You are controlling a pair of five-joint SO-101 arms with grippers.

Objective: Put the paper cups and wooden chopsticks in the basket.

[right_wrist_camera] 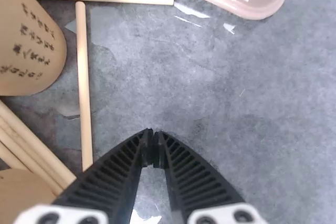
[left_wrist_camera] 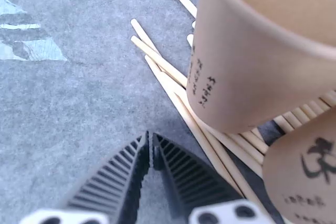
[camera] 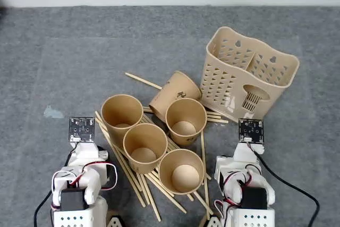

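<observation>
Left hand (left_wrist_camera: 151, 142) and right hand (right_wrist_camera: 154, 140) are both clenched, empty. Paper cups (camera: 145, 142) and wooden chopsticks (camera: 143, 81) are heaped mid-bench between the arms. Basket (camera: 249, 73) is noted far-right, nearer the right arm.

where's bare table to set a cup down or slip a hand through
Bare mat lies left of the cups and behind them, left of the basket. Crowded: the middle, where cups stand over scattered chopsticks.

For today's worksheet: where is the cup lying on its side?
The tipped cup lies mid-table in the high view, behind the upright cups, left of the basket.
</observation>
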